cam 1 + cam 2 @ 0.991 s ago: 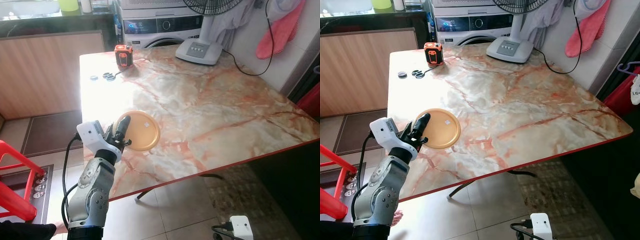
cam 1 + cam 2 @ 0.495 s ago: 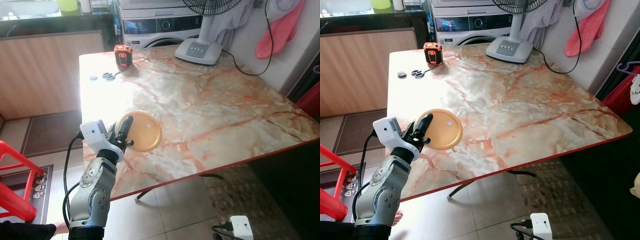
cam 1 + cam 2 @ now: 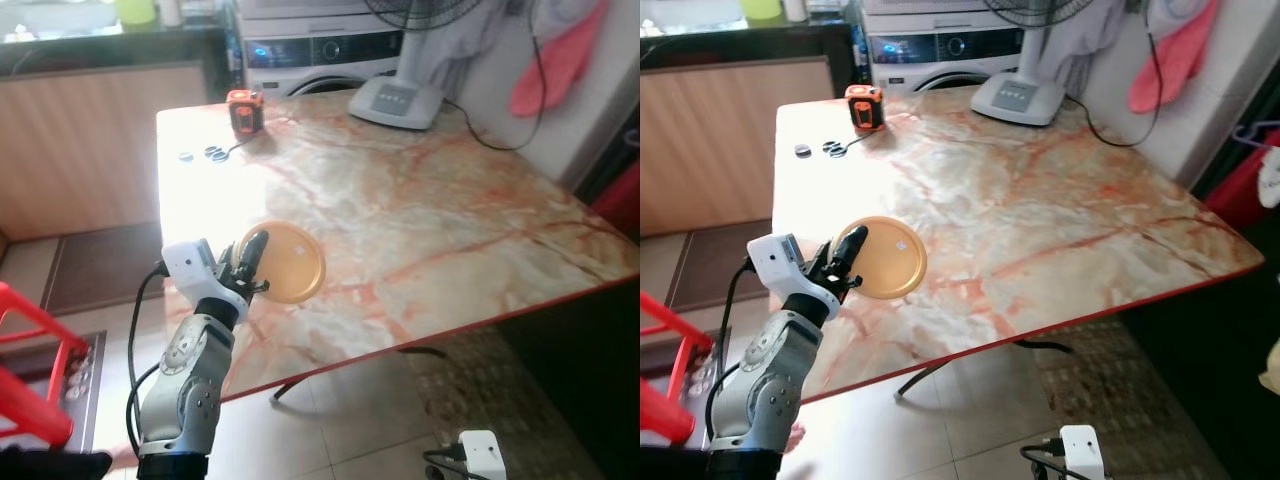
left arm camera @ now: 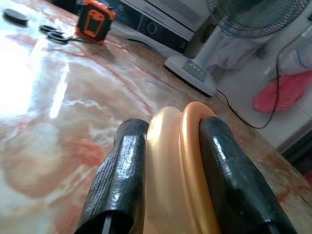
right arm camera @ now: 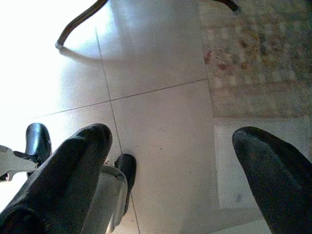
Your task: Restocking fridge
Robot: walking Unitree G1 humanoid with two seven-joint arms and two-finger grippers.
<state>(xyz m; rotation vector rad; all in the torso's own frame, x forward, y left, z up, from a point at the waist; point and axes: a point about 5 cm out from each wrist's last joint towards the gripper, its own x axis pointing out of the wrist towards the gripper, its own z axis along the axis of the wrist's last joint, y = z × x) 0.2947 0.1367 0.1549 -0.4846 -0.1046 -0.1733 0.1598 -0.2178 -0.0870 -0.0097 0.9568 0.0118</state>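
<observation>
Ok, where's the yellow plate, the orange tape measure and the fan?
yellow plate (image 3: 290,262), left eye view, its middle.
orange tape measure (image 3: 241,110), left eye view, its front face.
fan (image 3: 397,102), left eye view, its white base.

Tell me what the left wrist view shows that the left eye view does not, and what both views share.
The left wrist view shows up close how the left gripper clamps the yellow plate, one black finger on each face of its rim.
The left eye view shows the silver left arm, the table's red front edge and the tiled floor.
Both show the plate held at the marble table, the orange tape measure and the fan base.
</observation>
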